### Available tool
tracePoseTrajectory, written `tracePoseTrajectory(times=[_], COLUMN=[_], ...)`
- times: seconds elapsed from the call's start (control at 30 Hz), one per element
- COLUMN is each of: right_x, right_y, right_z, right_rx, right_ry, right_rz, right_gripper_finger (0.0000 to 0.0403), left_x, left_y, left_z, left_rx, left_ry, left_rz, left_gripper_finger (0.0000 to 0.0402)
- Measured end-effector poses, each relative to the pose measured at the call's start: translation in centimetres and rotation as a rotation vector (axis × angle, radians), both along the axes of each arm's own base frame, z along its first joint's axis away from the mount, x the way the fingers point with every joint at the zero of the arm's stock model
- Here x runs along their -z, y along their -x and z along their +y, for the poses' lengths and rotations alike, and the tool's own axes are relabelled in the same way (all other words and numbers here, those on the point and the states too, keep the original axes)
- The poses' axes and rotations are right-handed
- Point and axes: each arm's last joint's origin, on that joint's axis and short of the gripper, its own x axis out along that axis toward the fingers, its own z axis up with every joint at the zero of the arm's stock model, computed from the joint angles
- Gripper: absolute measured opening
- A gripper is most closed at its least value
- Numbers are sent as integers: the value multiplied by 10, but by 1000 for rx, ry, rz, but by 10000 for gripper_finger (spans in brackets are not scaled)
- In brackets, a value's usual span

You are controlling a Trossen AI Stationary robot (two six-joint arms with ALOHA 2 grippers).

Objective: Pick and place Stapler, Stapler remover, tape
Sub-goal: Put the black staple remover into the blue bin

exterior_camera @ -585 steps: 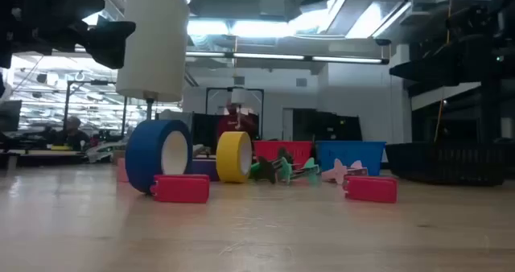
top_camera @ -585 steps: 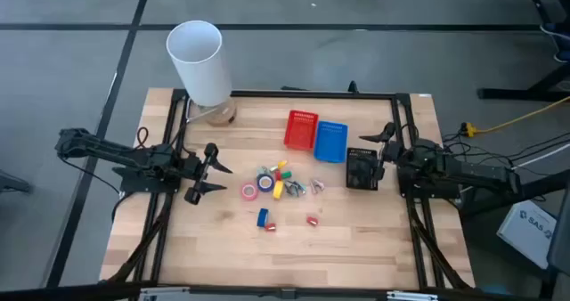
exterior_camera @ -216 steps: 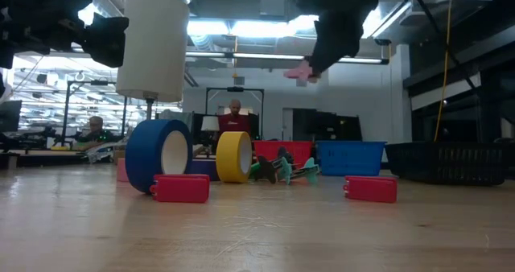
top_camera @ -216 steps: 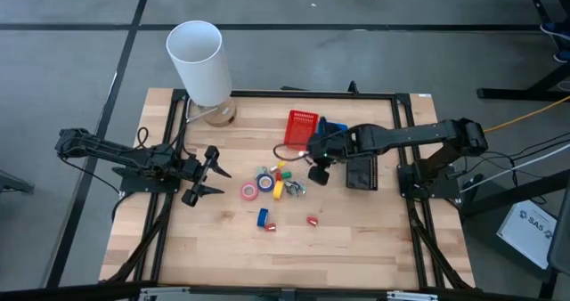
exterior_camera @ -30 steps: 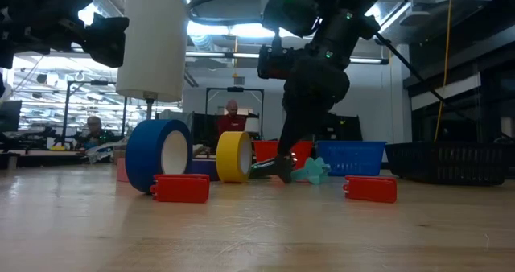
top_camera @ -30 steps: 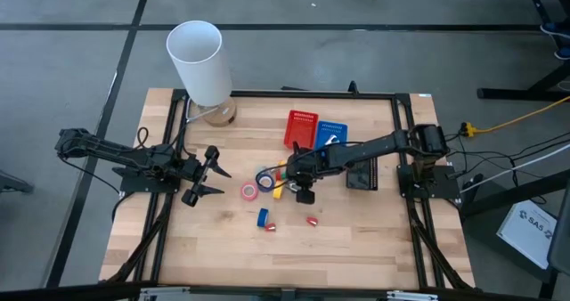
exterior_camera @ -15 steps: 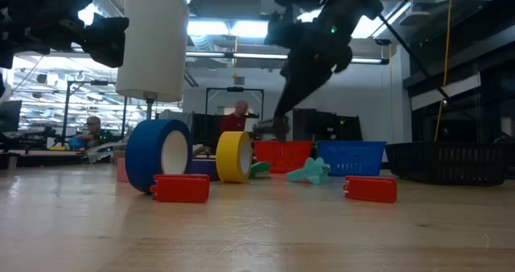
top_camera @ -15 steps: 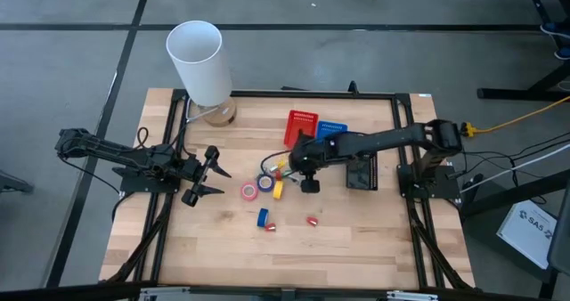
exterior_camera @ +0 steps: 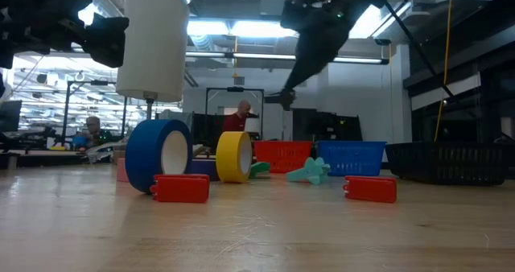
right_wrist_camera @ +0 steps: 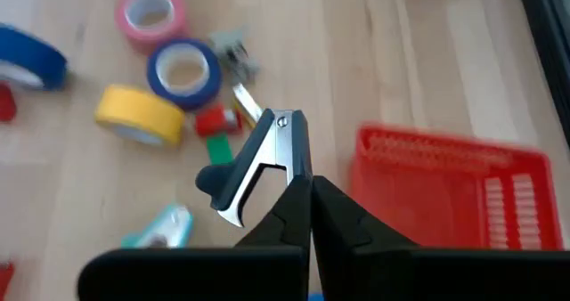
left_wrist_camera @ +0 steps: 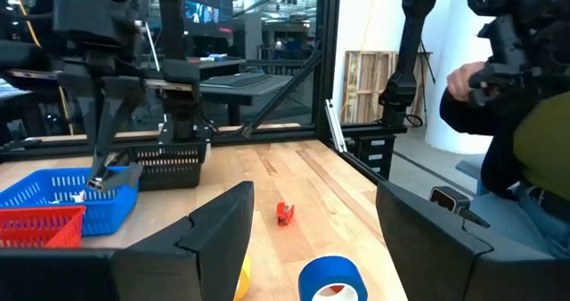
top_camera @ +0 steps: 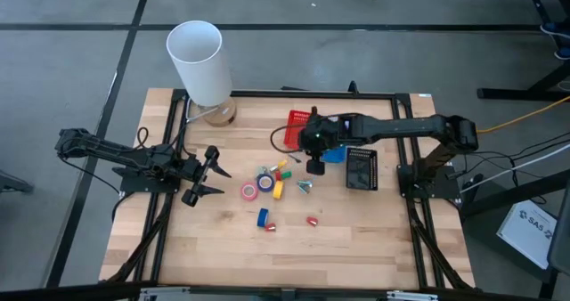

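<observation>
Black, with a bright metal pivot, the stapler remover (right_wrist_camera: 258, 163) hangs pinched between the fingers of the right hand (top_camera: 315, 161), which is raised above the bench (top_camera: 374, 248) close beside the red basket (top_camera: 300, 127) and the blue basket (top_camera: 337, 142). In the low view that hand (exterior_camera: 282, 97) is well clear of the wooden surface, its load showing as a dark shape at the tip.

Below and beside it lies the cluster of loose things. The rolls of tape sit close together: a pink roll (top_camera: 248, 191), a blue/purple roll (top_camera: 265, 183) just beside it, a yellow roll (top_camera: 277, 191), and a blue roll (top_camera: 263, 217) a little apart, nearer the front edge. A pale teal stapler remover (top_camera: 305, 185) lies on the wood near the yellow roll. Two small red staplers rest in front: one (top_camera: 272, 227) just beside the blue roll, the other (top_camera: 313, 220) farther right.

A black basket (top_camera: 361, 169) stands to the right of the cluster. A tall white cylinder (top_camera: 199, 62) rises at the bench's far left corner.

The left hand (top_camera: 214, 174) waits at the left side of the bench, its fingers spread apart and holding nothing.
</observation>
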Motion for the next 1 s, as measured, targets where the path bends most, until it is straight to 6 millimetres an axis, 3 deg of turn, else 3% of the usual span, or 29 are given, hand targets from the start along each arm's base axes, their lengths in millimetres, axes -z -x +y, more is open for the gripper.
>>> tracePoseTrajectory(times=[0.23,0.7,0.83,1.0], right_x=[-7,24,40,52], right_y=[18,99,106,99], right_z=[-16,-39,-46,-52], right_rx=[61,418,510,532], right_ry=[10,-34,-36,-42], right_rz=[30,-4,14,-53], right_gripper_finger=[0,0,0,0], left_x=[0,0,0,0], left_y=[0,0,0,0], left_z=[0,0,0,0], left_rx=[0,0,0,0], left_ry=[0,0,0,0], left_rz=[0,0,0,0], left_gripper_finger=[235,235,235,235])
